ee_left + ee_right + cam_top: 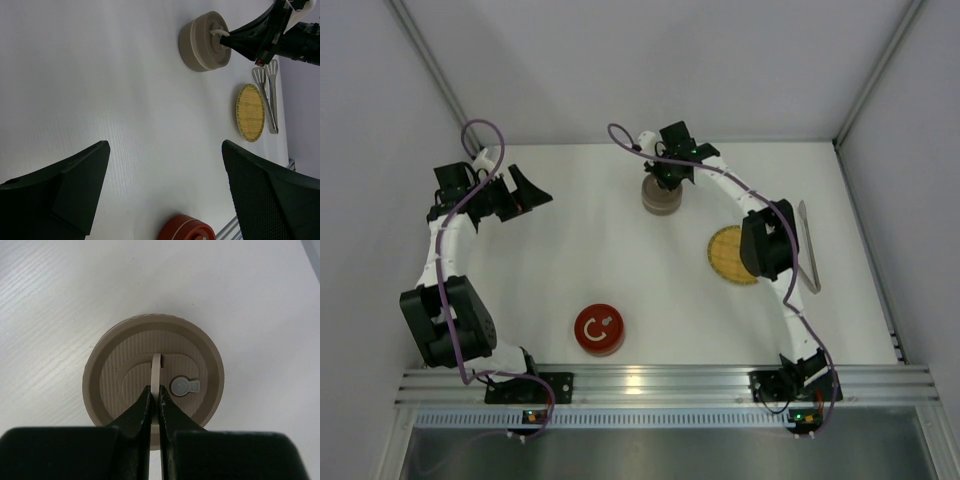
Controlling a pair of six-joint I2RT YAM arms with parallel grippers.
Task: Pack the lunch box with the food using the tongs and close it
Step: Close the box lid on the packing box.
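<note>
Right gripper (pixel 154 390): I see the jaws pinched fully together on the thin upright loop (pixel 156 367) on top of the beige tin's lid (pixel 130 385). The loop stands between the two fingertips, touching both.
Beige tin (pixel 661 197): upright on the worktop (pixel 570 250) near the middle of the far edge, lid seated on it. The right arm reaches over it from the right.
Left gripper (pixel 520 195): I see the jaws spread wide with nothing between them. It hangs over the far-left part of the worktop, well apart from every item.
Tongs (pixel 808 245): lying flat along the right edge, roughly parallel to it, with the flat blades toward the far edge. No gripper touches them.
Plate (pixel 728 255): yellow woven round plate just left of the tongs, on the right side of the worktop. In the top view the right arm covers part of it.
Red tin (pixel 599 329): upright near the near edge, left of centre, lid on, well apart from both grippers.
Food: I cannot make it out in any view.
</note>
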